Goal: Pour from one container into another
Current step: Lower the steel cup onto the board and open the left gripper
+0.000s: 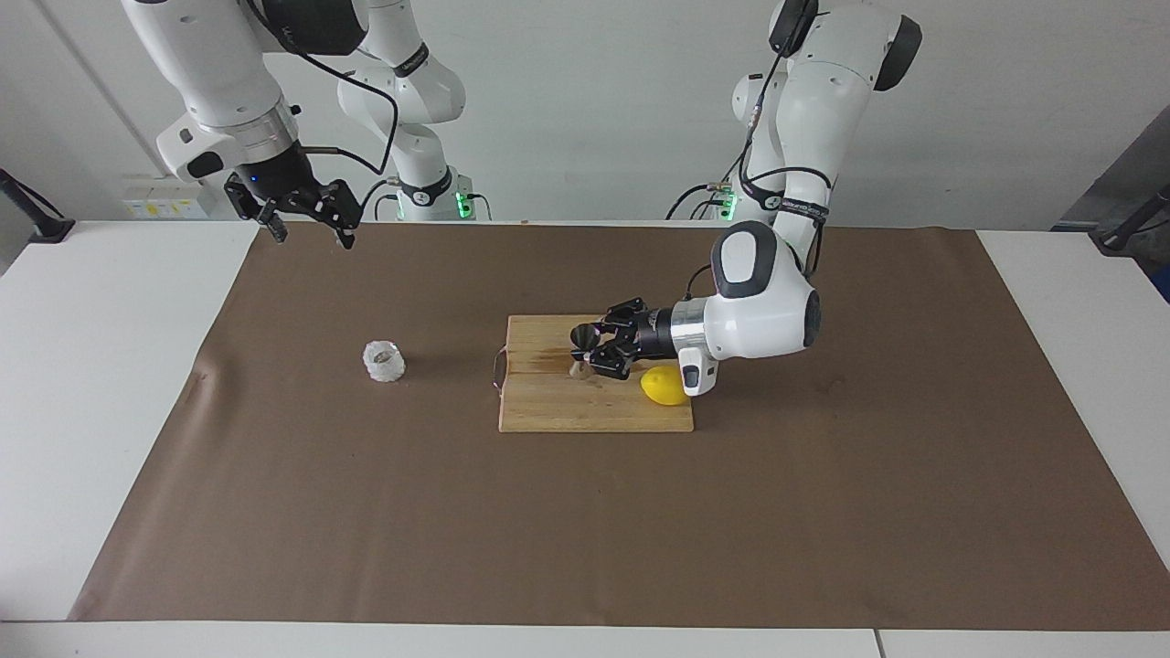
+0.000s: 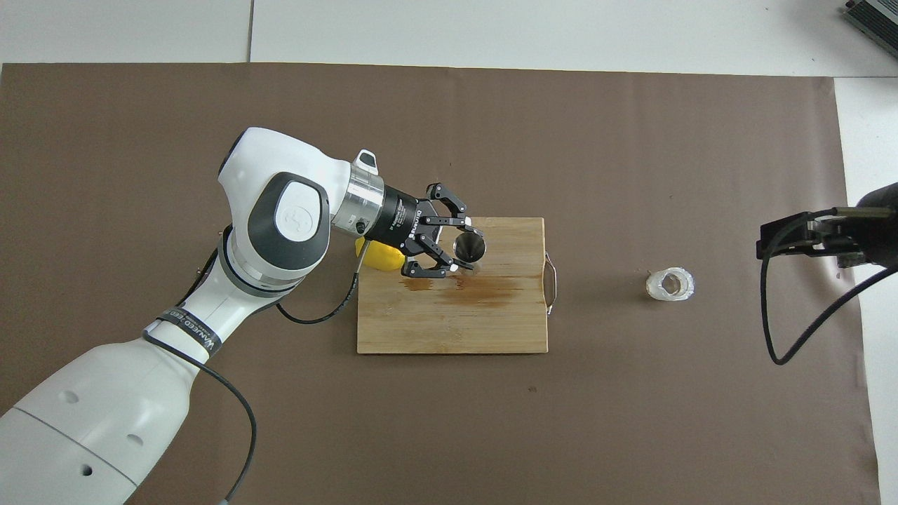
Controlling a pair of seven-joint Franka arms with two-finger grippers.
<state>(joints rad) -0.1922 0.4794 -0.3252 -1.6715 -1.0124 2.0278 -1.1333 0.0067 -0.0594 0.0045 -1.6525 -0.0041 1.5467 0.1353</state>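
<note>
Steel jigger [image 1: 581, 336] clamped in left gripper [image 1: 590, 352] over wooden board [image 1: 548, 402], beside lemon [image 1: 664, 386]. Whitish cup [image 1: 384, 361] on brown mat toward right arm's end. Right gripper [image 1: 306, 224] waits raised, fingers apart.

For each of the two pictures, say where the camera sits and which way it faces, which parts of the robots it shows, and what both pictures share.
Facing view: high across the table, looking at the robots; both arms show, the right pincer raised and open, the left pincer at the jigger.
Overhead view: above the robots' end, looking steeply down; the left arm shows without its base, the right pincer only partly.
Shared: cutting board, lemon, faceted cup, jigger.
</note>
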